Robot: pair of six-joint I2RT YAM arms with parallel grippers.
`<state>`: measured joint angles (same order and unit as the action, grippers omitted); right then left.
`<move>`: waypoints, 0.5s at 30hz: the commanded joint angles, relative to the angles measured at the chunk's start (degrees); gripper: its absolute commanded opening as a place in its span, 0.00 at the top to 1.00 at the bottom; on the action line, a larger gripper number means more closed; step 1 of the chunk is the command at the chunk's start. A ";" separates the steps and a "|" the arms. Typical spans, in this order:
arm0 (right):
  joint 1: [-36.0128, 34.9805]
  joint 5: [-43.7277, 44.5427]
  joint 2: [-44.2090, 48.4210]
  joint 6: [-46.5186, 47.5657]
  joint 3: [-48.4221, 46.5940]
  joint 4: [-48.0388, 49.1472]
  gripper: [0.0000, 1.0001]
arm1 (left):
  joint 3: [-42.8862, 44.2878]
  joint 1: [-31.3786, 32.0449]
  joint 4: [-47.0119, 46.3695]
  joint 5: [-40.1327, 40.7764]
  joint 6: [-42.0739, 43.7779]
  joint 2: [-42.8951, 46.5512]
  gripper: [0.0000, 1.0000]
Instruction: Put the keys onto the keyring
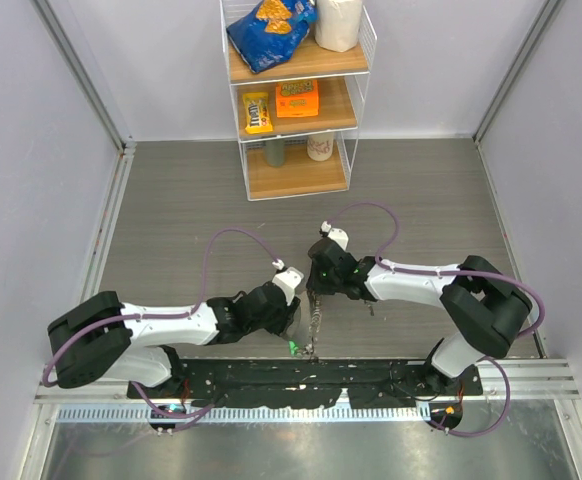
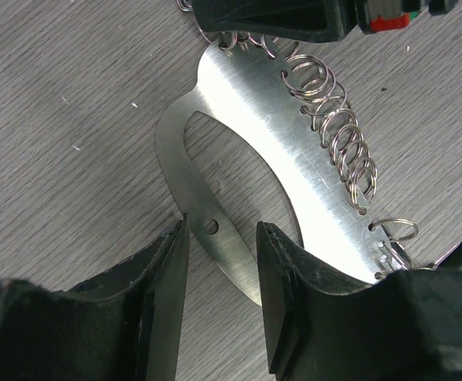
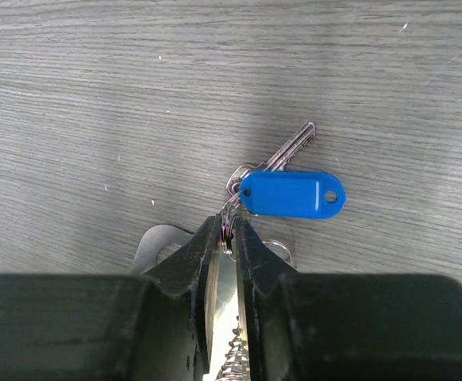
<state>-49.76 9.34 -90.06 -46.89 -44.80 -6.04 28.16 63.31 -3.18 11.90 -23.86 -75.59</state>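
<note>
- Desk (image 1: 191,200), grey wood-grain top. Both arm bases sit on the black rail along its near edge. The two arms reach inward and meet just beyond the middle of that edge.
- Green tag (image 1: 293,347): a small green spot nearest the rail, below the point where the grippers meet.
- Left gripper (image 2: 221,238): comes in from the left. Its fingers (image 2: 167,294) stand partly apart, one on each side of the keyring's narrow band. There is a gap beside the band, so they are not pinching it.
- Keyring (image 2: 247,111): a flat brushed-metal oval loop between the two grippers, near the middle of the desk's near edge. A small hole in its band sits between the left fingers.
- Chain (image 2: 338,135): a row of thin silver rings running along one long edge of the keyring.
- Right gripper (image 3: 228,230): comes in from the right onto the keyring's far end. Its fingers are pressed nearly together on the keyring's thin edge and on a small ring there.
- Blue tag (image 3: 290,194): just beyond the right fingertips, joined to them by small rings.
- Key (image 3: 293,143): only one can be seen. Its silver blade points away from the gripper and is partly behind the blue tag. Its head is partly hidden.
- Wire shelf rack (image 1: 296,175): at the middle of the far edge, holding snack packets and cups.
</note>
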 commanded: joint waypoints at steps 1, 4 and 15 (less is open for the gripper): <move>-0.08 1.03 0.85 -0.39 -0.65 0.42 0.81 | -0.39 -0.12 -2.36 0.23 -0.75 1.50 0.56; -0.08 1.03 1.55 -0.48 -0.12 0.24 0.83 | -0.39 -0.20 -2.27 0.23 -0.75 1.59 0.56; -0.16 2.25 4.02 4.70 0.41 -2.73 0.81 | -1.00 -0.12 -2.44 0.32 -1.02 3.35 0.56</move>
<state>-49.76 9.37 -88.71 -45.47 -43.90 -6.68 27.79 63.29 -3.20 11.90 -23.99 -74.54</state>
